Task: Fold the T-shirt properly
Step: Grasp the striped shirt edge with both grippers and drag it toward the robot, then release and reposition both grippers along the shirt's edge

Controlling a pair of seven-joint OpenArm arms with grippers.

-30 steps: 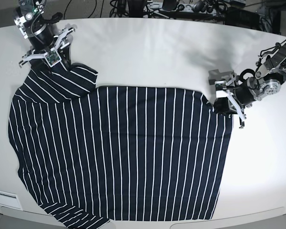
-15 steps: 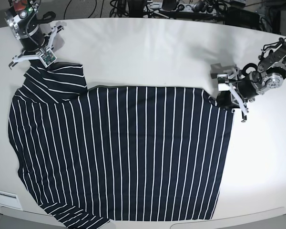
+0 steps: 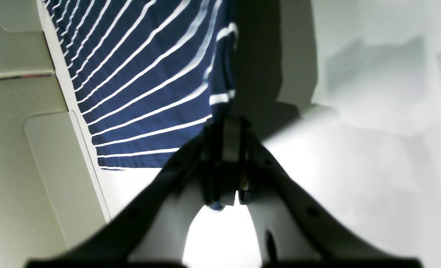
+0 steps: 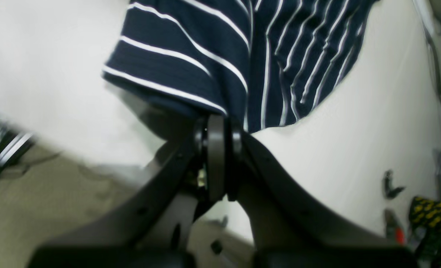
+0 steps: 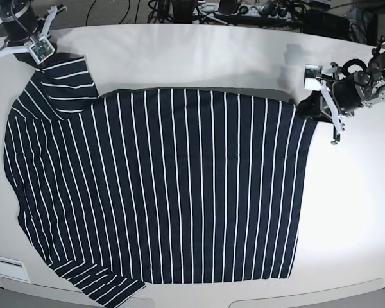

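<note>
T-shirt [image 5: 167, 186] dragged farther up the table [image 5: 199, 58], flatter now; left gripper [image 3: 229, 139] and right gripper [image 4: 214, 130] clamped on its corners, spreading for folding

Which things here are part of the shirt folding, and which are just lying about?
Part of the job:
- dark navy white-striped fabric T-shirt
- left gripper, pinching its corner
- right gripper, pinching its sleeve

Lying about:
- black cables behind the white table
</note>
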